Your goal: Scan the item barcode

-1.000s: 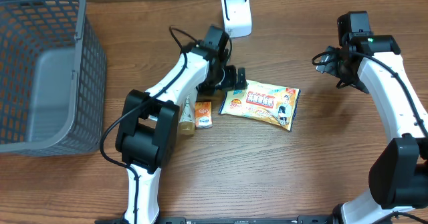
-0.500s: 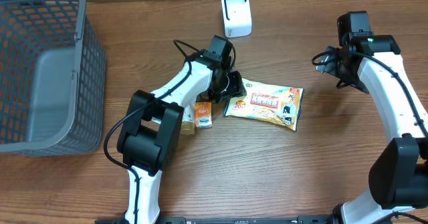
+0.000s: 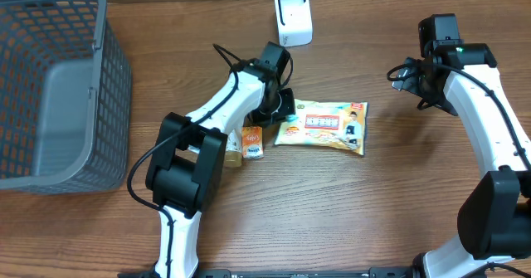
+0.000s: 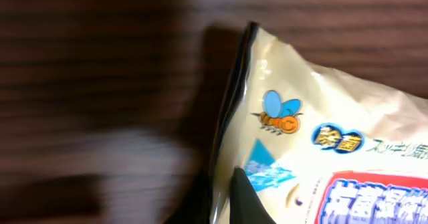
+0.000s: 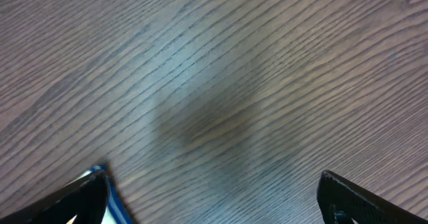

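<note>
The main danger sat at the fingers themselves. The left gripper (image 3: 284,112) had only the thin left edge of the cream-coloured plastic snack packet (image 3: 323,126). The smooth film could probably slip out during a lift, or the packet could hang down and fold, hiding its barcode from the reader. No barcode showed on the upward face, so it was likely underneath, and turning the packet over would load that small grip even more.

The jaws were pressed fully together on this edge. In the left wrist view one dark fingertip (image 4: 239,200) lay on the film beside the black seam. The rest of the packet rested on the brown wooden table (image 3: 332,212), near its middle.

Just beside the left arm stood a small orange carton (image 3: 252,141) and a small pale bottle (image 3: 232,149), which a careless swing could knock. The white box-shaped scanner (image 3: 294,17) stood behind, apart from the packet. The right gripper (image 3: 412,75) hung wide open over bare wood, holding nothing. A grey plastic mesh basket (image 3: 112,70) stood at the far left.
</note>
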### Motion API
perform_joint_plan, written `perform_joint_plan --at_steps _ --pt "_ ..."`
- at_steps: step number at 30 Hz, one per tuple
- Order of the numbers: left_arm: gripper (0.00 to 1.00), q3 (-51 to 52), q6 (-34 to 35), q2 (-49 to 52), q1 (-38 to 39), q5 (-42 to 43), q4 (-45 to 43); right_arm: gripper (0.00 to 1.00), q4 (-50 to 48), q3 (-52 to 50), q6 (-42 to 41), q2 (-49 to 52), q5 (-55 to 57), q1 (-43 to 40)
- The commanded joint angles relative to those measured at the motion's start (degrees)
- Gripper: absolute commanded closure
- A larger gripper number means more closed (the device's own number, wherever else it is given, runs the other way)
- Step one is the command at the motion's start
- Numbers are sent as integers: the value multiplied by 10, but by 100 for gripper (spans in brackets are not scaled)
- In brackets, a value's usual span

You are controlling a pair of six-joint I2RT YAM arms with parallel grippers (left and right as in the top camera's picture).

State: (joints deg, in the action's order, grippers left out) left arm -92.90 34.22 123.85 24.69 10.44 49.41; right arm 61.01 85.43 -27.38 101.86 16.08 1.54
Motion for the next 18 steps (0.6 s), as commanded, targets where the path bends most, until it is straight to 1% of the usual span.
perform_joint_plan --at_steps 1,5,8,11,13,14,15,16,17,18 --pt "96 -90 -1 -42 -7 -181 65 0 -3 2 0 -1 8 -2" --pt "96 -141 -58 -82 0 -273 100 0 -3 2 0 -1 8 -2" --pt "96 -158 -86 -115 6 -321 107 0 -3 2 0 -1 8 -2" --pt "96 -159 -94 -132 8 -305 113 0 -3 2 0 -1 8 -2" --pt "96 -158 -87 -130 5 -257 127 0 -3 2 0 -1 8 -2" --pt "86 -155 -84 -126 3 -229 132 0 -3 2 0 -1 8 -2" --pt "64 -152 -84 -122 0 -199 134 0 -3 2 0 -1 8 -2" --pt "35 -150 -85 -117 -3 -171 136 0 -3 2 0 -1 8 -2" --pt "10 -150 -85 -108 -7 -143 139 0 -3 2 0 -1 8 -2" --pt "1 -150 -85 -102 -10 -123 142 0 -3 2 0 -1 8 -2"
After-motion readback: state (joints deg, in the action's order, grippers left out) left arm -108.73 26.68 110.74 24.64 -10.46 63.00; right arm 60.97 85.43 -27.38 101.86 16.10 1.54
